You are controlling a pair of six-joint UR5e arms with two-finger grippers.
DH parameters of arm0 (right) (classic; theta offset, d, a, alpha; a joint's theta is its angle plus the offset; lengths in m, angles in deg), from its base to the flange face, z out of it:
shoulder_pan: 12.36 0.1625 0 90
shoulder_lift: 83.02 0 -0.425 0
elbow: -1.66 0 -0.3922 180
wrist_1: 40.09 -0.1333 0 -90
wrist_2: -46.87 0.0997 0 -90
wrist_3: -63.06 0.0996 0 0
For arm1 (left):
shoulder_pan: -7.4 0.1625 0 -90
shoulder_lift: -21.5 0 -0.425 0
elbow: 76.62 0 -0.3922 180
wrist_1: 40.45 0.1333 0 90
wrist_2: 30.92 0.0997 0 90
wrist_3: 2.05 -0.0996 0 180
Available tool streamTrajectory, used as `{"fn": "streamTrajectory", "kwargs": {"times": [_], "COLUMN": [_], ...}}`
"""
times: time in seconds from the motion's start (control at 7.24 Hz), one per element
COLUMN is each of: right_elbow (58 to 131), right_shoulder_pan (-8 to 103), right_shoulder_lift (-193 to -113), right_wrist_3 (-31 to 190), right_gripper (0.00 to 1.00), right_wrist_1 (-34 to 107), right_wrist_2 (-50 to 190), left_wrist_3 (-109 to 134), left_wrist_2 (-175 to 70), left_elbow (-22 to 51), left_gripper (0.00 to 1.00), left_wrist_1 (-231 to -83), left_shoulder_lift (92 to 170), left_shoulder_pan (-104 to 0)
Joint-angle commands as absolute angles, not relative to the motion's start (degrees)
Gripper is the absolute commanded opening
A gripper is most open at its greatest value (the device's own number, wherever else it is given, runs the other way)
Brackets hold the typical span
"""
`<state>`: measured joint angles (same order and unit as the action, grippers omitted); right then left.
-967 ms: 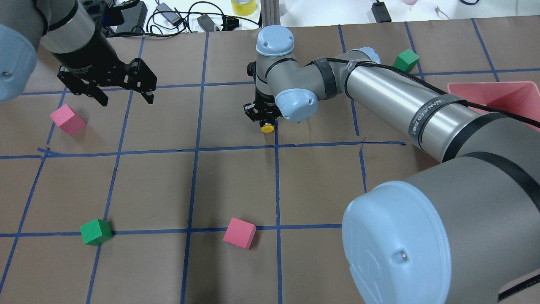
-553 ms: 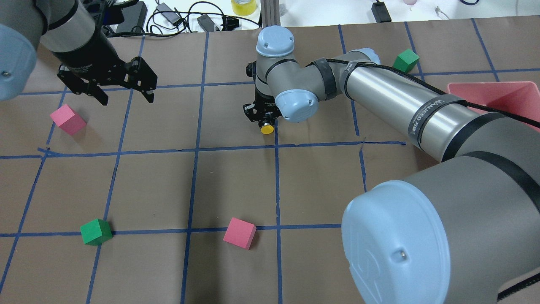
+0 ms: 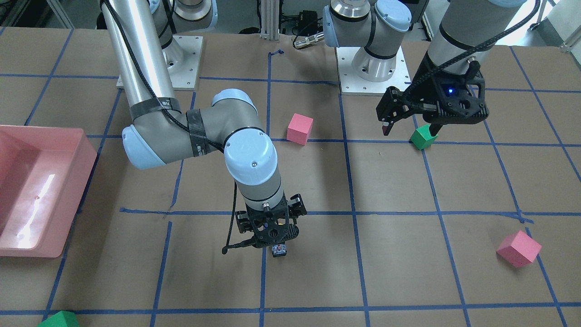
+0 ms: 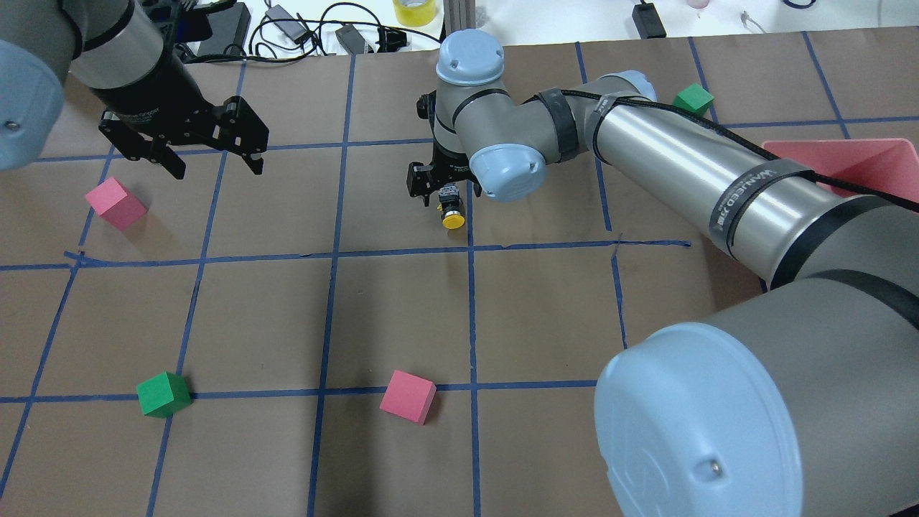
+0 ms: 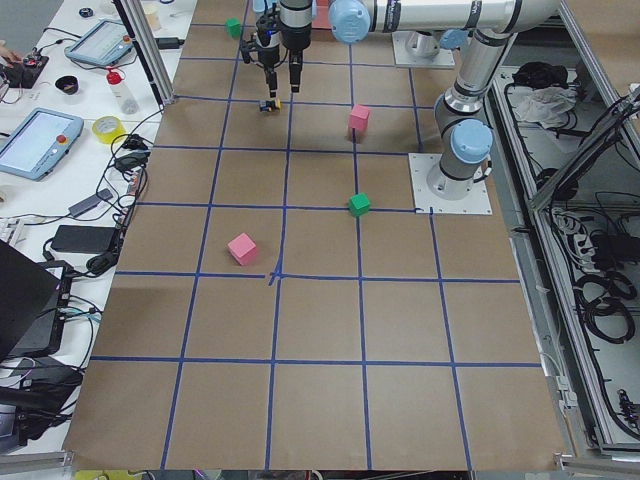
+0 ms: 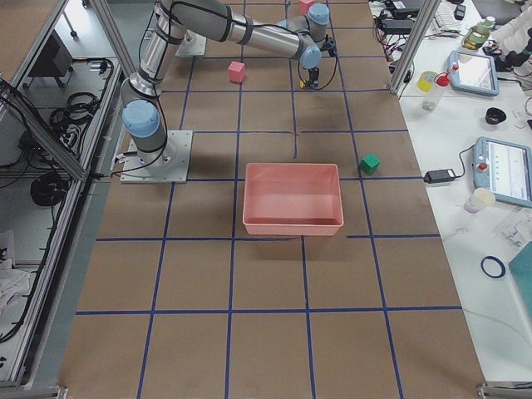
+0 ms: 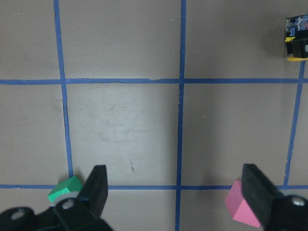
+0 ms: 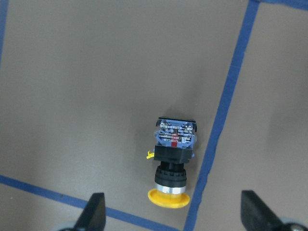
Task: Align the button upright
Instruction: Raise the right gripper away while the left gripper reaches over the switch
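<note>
The button (image 8: 174, 163) lies on its side on the brown table, next to a blue tape line. Its yellow cap (image 4: 452, 220) points toward the robot and its contact block (image 3: 278, 250) points away. My right gripper (image 8: 174, 222) hangs above it, open and empty, with a finger on each side and not touching it. That gripper also shows in the overhead view (image 4: 440, 191) and the front view (image 3: 272, 240). My left gripper (image 4: 215, 166) is open and empty, high over the table's left part, far from the button (image 7: 297, 38).
A pink cube (image 4: 115, 203) and a green cube (image 4: 164, 394) lie on the left. Another pink cube (image 4: 408, 396) lies near the front middle. A green cube (image 4: 691, 102) lies at the far right. A pink bin (image 4: 840, 161) stands on the right.
My right gripper has lifted and drawn back from the button, uncovering its black body and contact block. The button stays in place. The left arm has not moved.
</note>
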<state>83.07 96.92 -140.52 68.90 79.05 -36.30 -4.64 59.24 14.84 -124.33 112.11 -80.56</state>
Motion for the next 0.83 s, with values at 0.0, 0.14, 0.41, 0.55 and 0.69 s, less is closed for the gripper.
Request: {"fn": "streamTrajectory", "kwargs": {"times": [0.0,0.14,0.41,0.55,0.69], "right_elbow": [84.6,85.0,85.1,85.1,85.1], "right_shoulder_pan": [95.1,92.5,83.7,79.5,77.1], "right_shoulder_lift": [-149.4,-153.6,-160.1,-162.2,-163.0], "right_wrist_3": [68.6,68.5,60.5,55.8,55.6], "right_gripper": [1.00,1.00,1.00,1.00,1.00], "right_wrist_1": [72.5,70.5,58.5,55.2,54.9], "right_wrist_2": [-37.0,-37.4,-37.6,-37.6,-37.6], "left_wrist_3": [-0.2,2.1,3.7,7.3,11.0], "left_wrist_2": [60.0,60.8,61.0,61.9,64.2], "left_elbow": [18.5,23.1,29.7,32.6,35.2], "left_gripper": [1.00,1.00,1.00,1.00,1.00], "left_wrist_1": [-113.0,-104.0,-95.2,-88.1,-85.0], "left_shoulder_lift": [113.2,113.5,112.6,113.3,114.2], "left_shoulder_pan": [-88.9,-92.5,-94.5,-97.2,-100.5]}}
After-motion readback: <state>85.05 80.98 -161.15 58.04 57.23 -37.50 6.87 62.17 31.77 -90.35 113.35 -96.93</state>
